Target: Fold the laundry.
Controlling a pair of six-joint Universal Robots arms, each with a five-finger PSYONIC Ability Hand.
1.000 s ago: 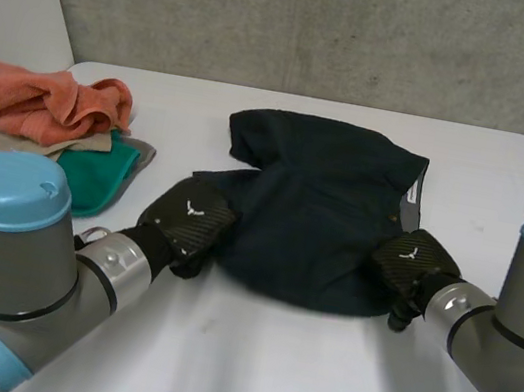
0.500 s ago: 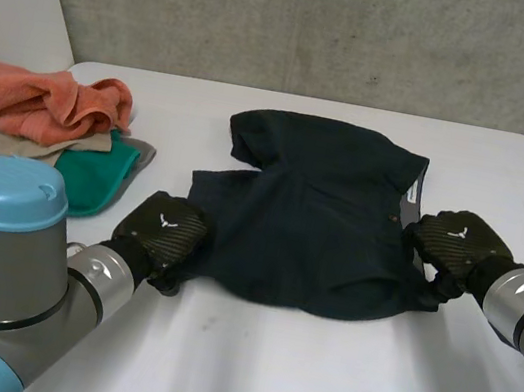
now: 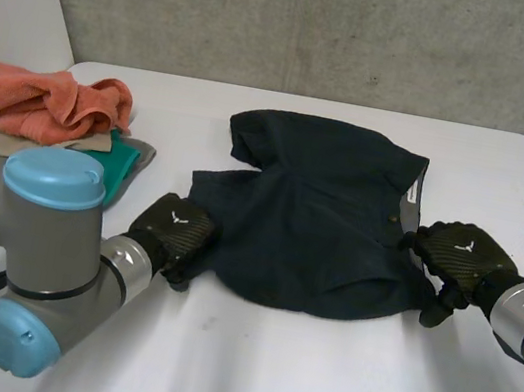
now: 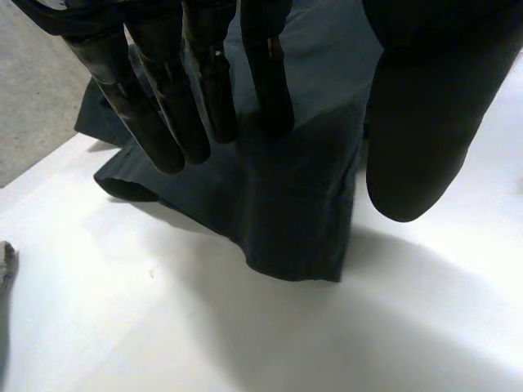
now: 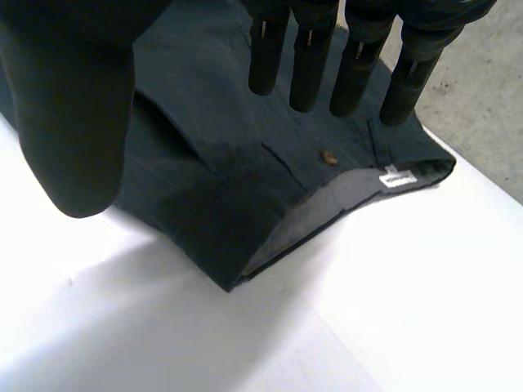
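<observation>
right robot hand (image 3: 460, 253) slid outward, splayed like left robot hand (image 3: 173, 226), flanking dark garment (image 3: 319, 216) near towels (image 3: 45, 102).

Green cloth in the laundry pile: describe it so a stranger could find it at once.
Start at the white table and go to its left edge, where laundry is heaped. Beneath the crumpled orange towel a teal-green cloth sticks out toward the dark garment. It is the only green piece there.
</observation>
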